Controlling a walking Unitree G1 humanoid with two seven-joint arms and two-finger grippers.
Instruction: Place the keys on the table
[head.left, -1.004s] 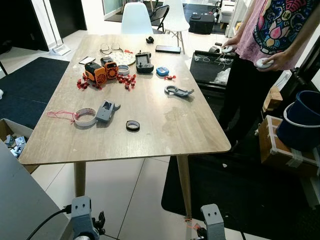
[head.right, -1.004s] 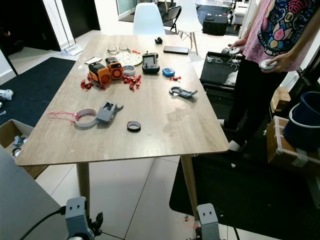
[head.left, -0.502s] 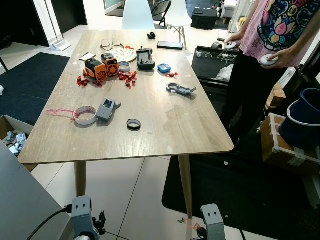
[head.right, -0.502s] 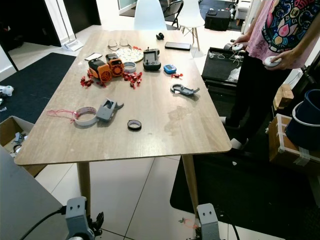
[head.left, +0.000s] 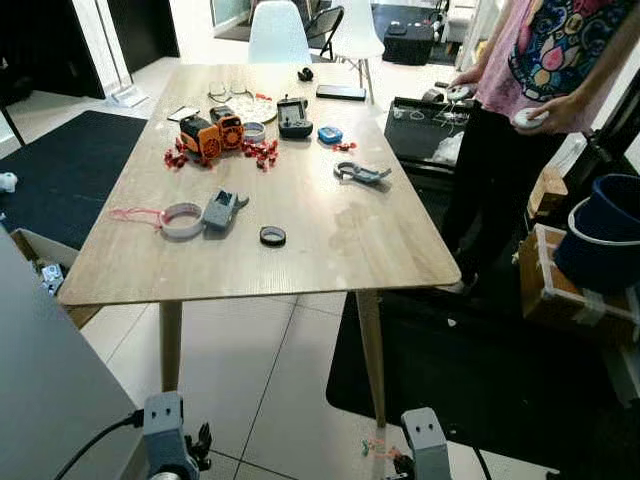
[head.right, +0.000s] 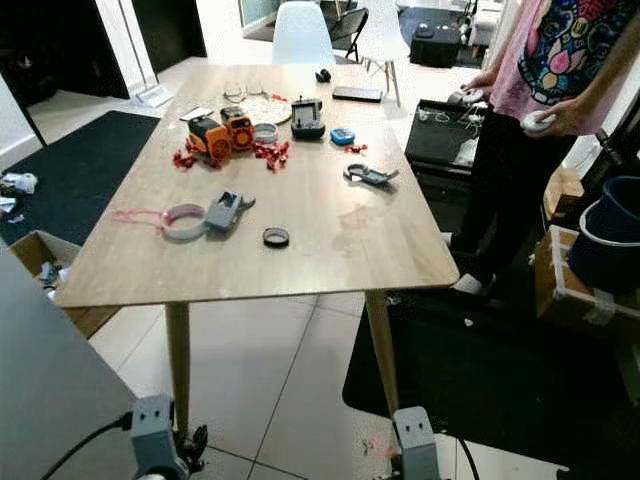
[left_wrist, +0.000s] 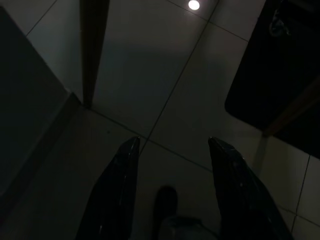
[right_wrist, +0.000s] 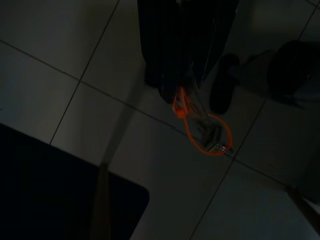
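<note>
In the right wrist view my right gripper (right_wrist: 180, 92) hangs low over the tiled floor, shut on the keys (right_wrist: 207, 132). The keys dangle below the fingers on an orange loop. An orange speck of that loop (head.left: 375, 447) shows beside my right arm in the left eye view. The wooden table (head.left: 330, 250) stands in front of me, with its near edge well above and beyond both arms. In the left wrist view my left gripper (left_wrist: 172, 142) is open, with nothing between its fingers, and also points at the floor.
The table carries a tape roll (head.left: 182, 219), a grey device (head.left: 219, 210), a black ring (head.left: 272, 236), an orange toy (head.left: 212, 133), red pieces (head.left: 262, 152) and a grey clip (head.left: 360, 173). A person (head.left: 540, 60) stands at its right side. A blue bucket (head.left: 605, 240) sits on boxes.
The whole picture has shifted and the table looks slightly smaller, so the camera has moved. The things on the table lie where they were. Both arms still hang low.
</note>
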